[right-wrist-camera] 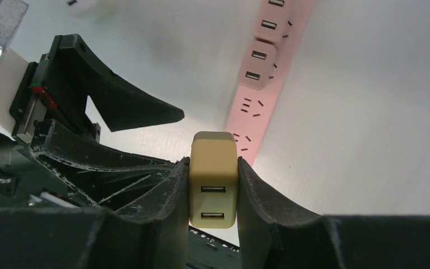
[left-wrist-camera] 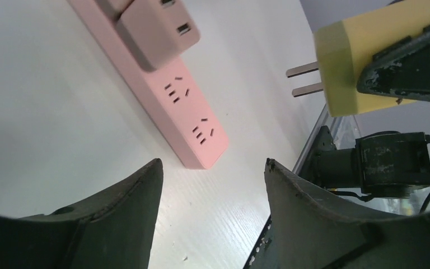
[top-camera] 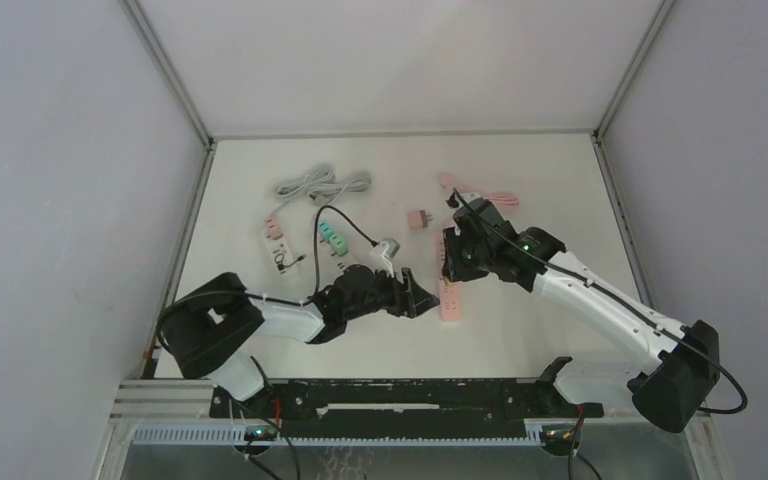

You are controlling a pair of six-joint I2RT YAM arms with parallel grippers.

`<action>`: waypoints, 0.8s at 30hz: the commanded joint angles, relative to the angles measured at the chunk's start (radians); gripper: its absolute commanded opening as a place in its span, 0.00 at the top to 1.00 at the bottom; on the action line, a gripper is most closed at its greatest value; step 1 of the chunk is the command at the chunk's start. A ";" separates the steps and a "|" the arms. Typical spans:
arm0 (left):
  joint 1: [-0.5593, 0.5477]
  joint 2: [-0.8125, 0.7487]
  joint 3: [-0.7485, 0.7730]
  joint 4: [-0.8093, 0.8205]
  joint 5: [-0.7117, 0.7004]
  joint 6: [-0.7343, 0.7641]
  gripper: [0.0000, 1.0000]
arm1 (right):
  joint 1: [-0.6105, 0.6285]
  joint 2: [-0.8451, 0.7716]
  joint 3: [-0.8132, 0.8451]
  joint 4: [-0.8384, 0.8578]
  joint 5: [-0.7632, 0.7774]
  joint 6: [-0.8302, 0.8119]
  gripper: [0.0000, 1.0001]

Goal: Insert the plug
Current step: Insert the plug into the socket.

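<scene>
Table edges: You are working on a white table (top-camera: 560,180) boxed in by grey walls at the left, right and back. Its near edge carries a black rail (top-camera: 400,395) just past the arm bases.
Open room: White tabletop runs from the pink power strip (top-camera: 451,298) toward the right wall, with your right arm reaching over part of it.
Crowded side: Behind and to the left of the strip lie a coiled grey cable (top-camera: 320,184), a white power strip (top-camera: 331,236) with teal and green adapters plugged in and a small loose pink adapter (top-camera: 419,219).
Left gripper: Your left gripper (left-wrist-camera: 213,168) has its jaws spread with nothing between them. It sits low over the table, just left of the strip's near end.
Right gripper: Your right gripper (right-wrist-camera: 213,163) is clamped on both sides of the yellow charger plug (right-wrist-camera: 213,179).
Plug position: The plug hangs in the air over the strip's near end, not touching it, close to the left gripper's tips.
Plug look: It is a pale yellow block with rounded corners. Two USB ports face the right wrist camera, and two flat metal prongs (left-wrist-camera: 305,80) stick out bare from the opposite face.
Strip look: It is a long pink bar lying flat. Two plugged-in pink adapters fill two outlets, and the two socket groups nearer the end are free.
</scene>
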 commanded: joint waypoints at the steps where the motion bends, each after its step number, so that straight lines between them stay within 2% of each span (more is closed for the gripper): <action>1: 0.005 0.075 0.013 0.105 0.034 -0.154 0.31 | 0.003 0.014 -0.046 0.073 0.053 0.003 1.00; 9: 0.006 0.200 0.067 0.106 0.078 -0.230 0.46 | -0.007 0.073 -0.113 0.165 0.067 0.005 1.00; 24: 0.037 0.335 0.129 0.105 0.095 -0.345 0.55 | -0.002 0.151 -0.158 0.241 0.127 -0.005 1.00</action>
